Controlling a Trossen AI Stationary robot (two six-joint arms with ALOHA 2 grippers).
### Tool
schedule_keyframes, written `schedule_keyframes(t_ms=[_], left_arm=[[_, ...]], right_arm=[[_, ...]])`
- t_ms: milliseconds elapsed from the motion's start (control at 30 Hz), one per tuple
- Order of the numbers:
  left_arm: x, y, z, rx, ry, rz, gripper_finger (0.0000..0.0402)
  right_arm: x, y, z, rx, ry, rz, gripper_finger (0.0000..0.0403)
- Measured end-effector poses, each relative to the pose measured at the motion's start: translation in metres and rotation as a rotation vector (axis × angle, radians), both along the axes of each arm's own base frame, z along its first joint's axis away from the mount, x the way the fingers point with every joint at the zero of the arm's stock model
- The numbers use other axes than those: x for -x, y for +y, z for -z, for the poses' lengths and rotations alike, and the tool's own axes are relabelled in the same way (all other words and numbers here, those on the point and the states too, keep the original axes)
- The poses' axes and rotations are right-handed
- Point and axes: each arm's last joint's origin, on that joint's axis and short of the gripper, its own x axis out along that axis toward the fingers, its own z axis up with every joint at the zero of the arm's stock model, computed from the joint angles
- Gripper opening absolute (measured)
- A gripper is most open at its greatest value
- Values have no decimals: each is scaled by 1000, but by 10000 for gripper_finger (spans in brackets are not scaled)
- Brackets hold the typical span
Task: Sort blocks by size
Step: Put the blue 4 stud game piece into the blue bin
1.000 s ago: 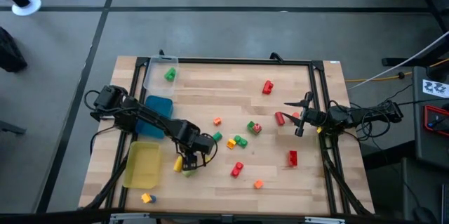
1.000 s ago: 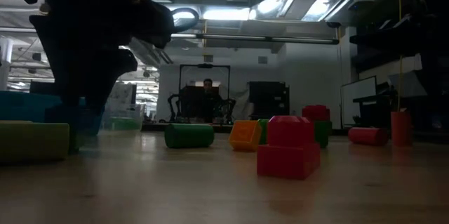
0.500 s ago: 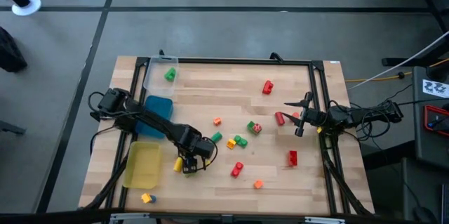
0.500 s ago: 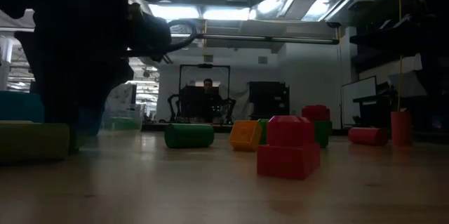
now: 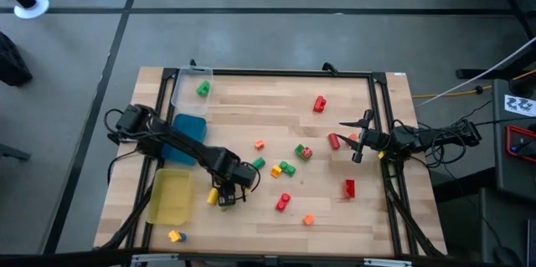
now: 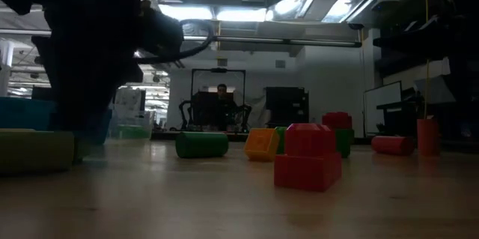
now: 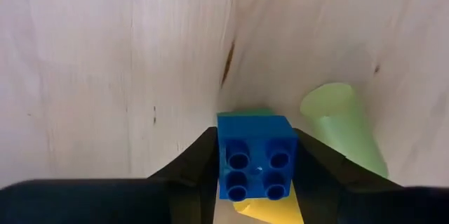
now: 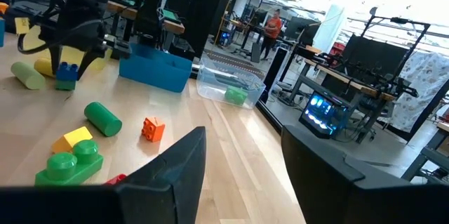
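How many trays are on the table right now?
3, all at the table's left side: a clear tray at the far edge holding a green block, a blue tray in the middle, a yellow tray nearest the front.

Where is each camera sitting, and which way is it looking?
High: above the table, looking straight down; both arms show.
Low: at tabletop height, facing the room; the left arm shows as a dark shape.
Left wrist: looks down between the left gripper fingers, at the blue block.
Right wrist: on the right gripper, facing across the table.
Shared: the green cylinder shows in the low and right wrist views.
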Motion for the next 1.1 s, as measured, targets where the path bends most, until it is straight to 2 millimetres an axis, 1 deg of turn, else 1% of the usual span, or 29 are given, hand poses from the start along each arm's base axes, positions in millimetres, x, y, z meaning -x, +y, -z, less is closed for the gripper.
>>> schedule_keyframes(t_ms=[133, 233, 400, 533, 700, 800, 867, 1033, 1100], left_arm=[[1, 5, -8, 8, -16, -31, 124], [5, 12, -16, 3, -4, -50, 124], [24, 31, -32, -58, 109, -82, 137], [41, 48, -46, -128, 200, -80, 134], [58, 70, -59, -262, 310, -106, 134], [65, 83, -63, -336, 386, -133, 143], [67, 90, -64, -352, 418, -153, 148], [65, 104, -64, -339, 409, -181, 152], [64, 109, -63, -367, 401, -188, 152]], right_arm=[[0, 0, 0, 0, 0, 0, 189], [0, 0, 0, 0, 0, 0, 189], [0, 0, 0, 0, 0, 0, 189], [0, 0, 0, 0, 0, 1, 189], [0, 0, 0, 0, 0, 0, 189], [0, 0, 0, 0, 0, 1, 189], [0, 0, 0, 0, 0, 0, 189], [0, 0, 0, 0, 0, 0, 189], [0, 0, 0, 0, 0, 1, 189]])
